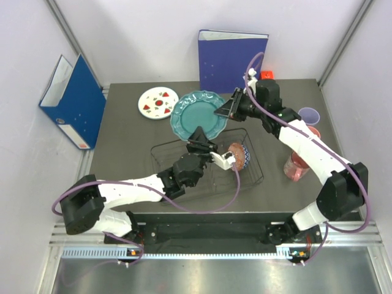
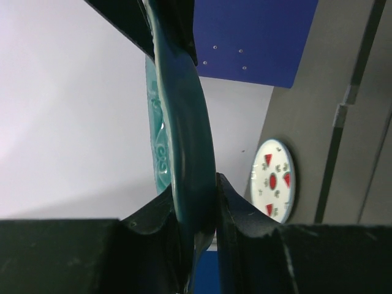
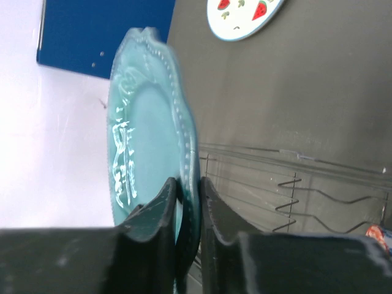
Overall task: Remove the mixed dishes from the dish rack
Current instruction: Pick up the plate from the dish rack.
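The teal plate (image 1: 197, 114) hangs over the far edge of the dish rack (image 1: 208, 164), gripped from two sides. My left gripper (image 1: 201, 139) is shut on its near rim, the plate (image 2: 187, 141) wedged edge-on between the jaws of the left gripper (image 2: 196, 205). My right gripper (image 1: 224, 110) is shut on its right rim, and the plate (image 3: 144, 128) sits clamped in the right gripper (image 3: 188, 187). The patterned bowl (image 1: 239, 155) lies in the rack. The watermelon plate (image 1: 158, 102) lies on the table at the back left.
Pink cups (image 1: 298, 164) and a lavender cup (image 1: 309, 114) stand on the table to the right of the rack. A blue binder (image 1: 231, 58) stands at the back, another binder (image 1: 73, 110) at the left. A small red cube (image 1: 266, 75) sits behind my right wrist.
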You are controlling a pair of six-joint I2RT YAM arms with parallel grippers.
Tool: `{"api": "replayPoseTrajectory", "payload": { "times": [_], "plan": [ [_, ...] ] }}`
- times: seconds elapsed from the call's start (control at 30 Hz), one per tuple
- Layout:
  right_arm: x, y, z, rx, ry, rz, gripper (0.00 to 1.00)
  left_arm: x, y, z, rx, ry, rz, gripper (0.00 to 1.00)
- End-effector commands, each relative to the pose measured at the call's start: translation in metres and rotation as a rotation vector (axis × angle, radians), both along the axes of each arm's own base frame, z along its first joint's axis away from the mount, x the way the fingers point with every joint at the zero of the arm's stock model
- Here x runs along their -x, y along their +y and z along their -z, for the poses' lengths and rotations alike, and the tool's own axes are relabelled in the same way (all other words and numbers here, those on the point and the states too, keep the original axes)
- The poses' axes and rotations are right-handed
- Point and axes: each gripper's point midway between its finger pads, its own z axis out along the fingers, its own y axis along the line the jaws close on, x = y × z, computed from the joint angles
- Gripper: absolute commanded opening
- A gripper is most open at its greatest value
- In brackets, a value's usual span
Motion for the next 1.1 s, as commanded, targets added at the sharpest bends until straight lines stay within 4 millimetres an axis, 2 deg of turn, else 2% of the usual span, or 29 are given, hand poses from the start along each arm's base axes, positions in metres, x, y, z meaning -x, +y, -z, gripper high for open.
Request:
{"api": "replayPoseTrajectory", "payload": {
  "times": [0.0,0.1,0.2,0.27,0.3,0.33,0.37,0.53,0.67,0.73,0.77,0.8,0.83,0.87,0.9,0.93,0.97,1.0,1.07],
  "plan": [
    [-0.009,0.007,-0.011,-0.002,-0.061,-0.027,0.0,0.01,-0.016,-0.09,0.273,-0.162,0.076,0.0],
    [-0.009,0.006,-0.012,-0.003,-0.066,-0.023,0.0,0.009,-0.014,-0.095,0.312,-0.167,0.056,0.0],
    [-0.008,0.004,-0.021,-0.006,-0.093,-0.012,0.0,0.007,-0.01,-0.102,0.402,-0.148,0.032,0.01],
    [-0.007,0.004,-0.03,-0.012,-0.116,-0.012,0.0,0.005,-0.004,-0.113,0.464,-0.13,0.014,0.28],
    [-0.008,0.002,-0.033,-0.016,-0.124,-0.007,0.0,0.003,-0.004,-0.11,0.499,-0.094,0.013,0.42],
    [-0.008,0.003,-0.037,-0.021,-0.134,-0.01,0.0,0.002,0.002,-0.12,0.542,-0.092,0.006,0.55],
    [-0.007,0.004,-0.039,-0.026,-0.135,-0.015,0.0,0.001,0.005,-0.123,0.573,-0.081,0.002,0.71],
    [-0.007,0.006,-0.059,-0.066,-0.174,-0.019,0.0,-0.004,0.022,-0.14,0.743,-0.032,-0.003,0.99],
    [-0.014,0.008,-0.068,-0.097,-0.184,-0.015,0.0,-0.011,0.035,-0.154,0.895,0.015,-0.023,0.99],
    [-0.02,0.011,-0.072,-0.124,-0.179,-0.019,0.0,-0.019,0.049,-0.16,0.954,0.032,-0.056,0.99],
    [-0.023,0.012,-0.074,-0.136,-0.18,-0.02,0.0,-0.022,0.053,-0.161,1.036,0.056,-0.058,0.99],
    [-0.025,0.014,-0.08,-0.158,-0.177,-0.024,0.0,-0.028,0.069,-0.165,1.085,0.048,-0.092,0.99],
    [-0.031,0.017,-0.075,-0.161,-0.164,-0.026,0.0,-0.032,0.079,-0.17,1.138,0.048,-0.107,0.99],
    [-0.035,0.019,-0.079,-0.172,-0.172,-0.031,0.0,-0.036,0.084,-0.162,1.198,0.092,-0.13,0.99],
    [-0.037,0.022,-0.085,-0.185,-0.175,-0.04,0.0,-0.045,0.108,-0.162,1.251,0.068,-0.199,0.99],
    [-0.045,0.025,-0.077,-0.18,-0.156,-0.042,0.0,-0.049,0.121,-0.165,1.304,0.063,-0.232,0.99],
    [-0.05,0.028,-0.078,-0.184,-0.162,-0.045,0.0,-0.054,0.129,-0.151,1.352,0.108,-0.279,0.99],
    [-0.058,0.032,-0.077,-0.185,-0.157,-0.05,0.0,-0.06,0.152,-0.15,1.398,0.084,-0.333,0.99],
    [-0.068,0.037,-0.075,-0.18,-0.162,-0.057,0.0,-0.063,0.166,-0.143,1.517,0.103,-0.365,0.99]
  ]
}}
